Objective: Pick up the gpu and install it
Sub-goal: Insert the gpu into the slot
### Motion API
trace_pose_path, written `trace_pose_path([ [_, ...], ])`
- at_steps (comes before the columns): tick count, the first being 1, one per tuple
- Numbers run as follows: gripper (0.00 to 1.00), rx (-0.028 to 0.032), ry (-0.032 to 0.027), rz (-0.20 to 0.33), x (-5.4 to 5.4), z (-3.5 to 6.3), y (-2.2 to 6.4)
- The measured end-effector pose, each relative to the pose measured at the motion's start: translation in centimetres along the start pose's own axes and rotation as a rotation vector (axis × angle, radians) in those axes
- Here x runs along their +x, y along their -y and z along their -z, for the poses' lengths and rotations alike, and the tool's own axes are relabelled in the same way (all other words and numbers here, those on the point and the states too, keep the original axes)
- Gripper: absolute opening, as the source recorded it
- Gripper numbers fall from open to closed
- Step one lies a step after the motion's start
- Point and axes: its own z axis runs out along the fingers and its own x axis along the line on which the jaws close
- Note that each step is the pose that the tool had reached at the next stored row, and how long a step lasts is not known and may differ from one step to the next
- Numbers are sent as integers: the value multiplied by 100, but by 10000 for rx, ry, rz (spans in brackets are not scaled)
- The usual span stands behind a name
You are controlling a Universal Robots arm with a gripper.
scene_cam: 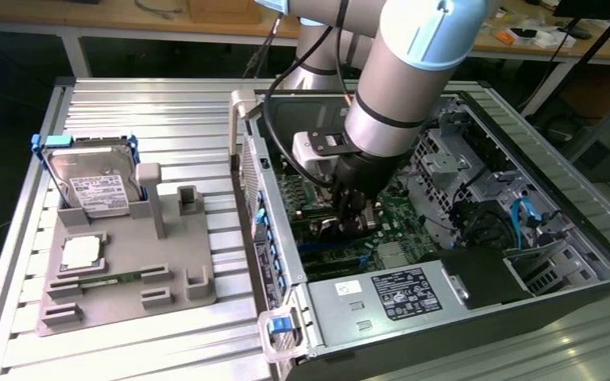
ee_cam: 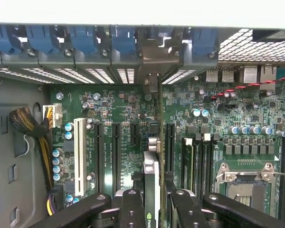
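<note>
The gpu (ee_cam: 152, 166) stands on edge over the green motherboard (ee_cam: 123, 109) inside the open computer case (scene_cam: 559, 230), seen edge-on in the wrist view. Its silvery end bracket (ee_cam: 152, 69) sits against the case's rear slot openings, between the blue latches. My gripper (ee_cam: 154, 202) is shut on the card, one black finger (ee_cam: 133, 209) on each side of it. In the exterior view the gripper (scene_cam: 349, 221) reaches down deep into the case, with the dark card (scene_cam: 332, 230) below it at the board. Whether the card is fully seated in a slot I cannot tell.
On the exterior view's left, a grey fixture (scene_cam: 178, 270) holds a hard drive in a blue frame (scene_cam: 93, 186), a processor (scene_cam: 80, 252) and a memory stick (scene_cam: 104, 279). Inside the case are a power supply (scene_cam: 390, 298), a drive cage (scene_cam: 464, 171), a processor socket (ee_cam: 244, 178) and a cable bundle (ee_cam: 33, 133).
</note>
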Motion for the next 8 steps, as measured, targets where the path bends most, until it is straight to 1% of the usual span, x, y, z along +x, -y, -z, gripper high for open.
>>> trace_pose_path([
  [5, 27, -37, 2, -1, 3, -17, 1],
  [8, 27, -35, 10, -1, 3, -8, 0],
])
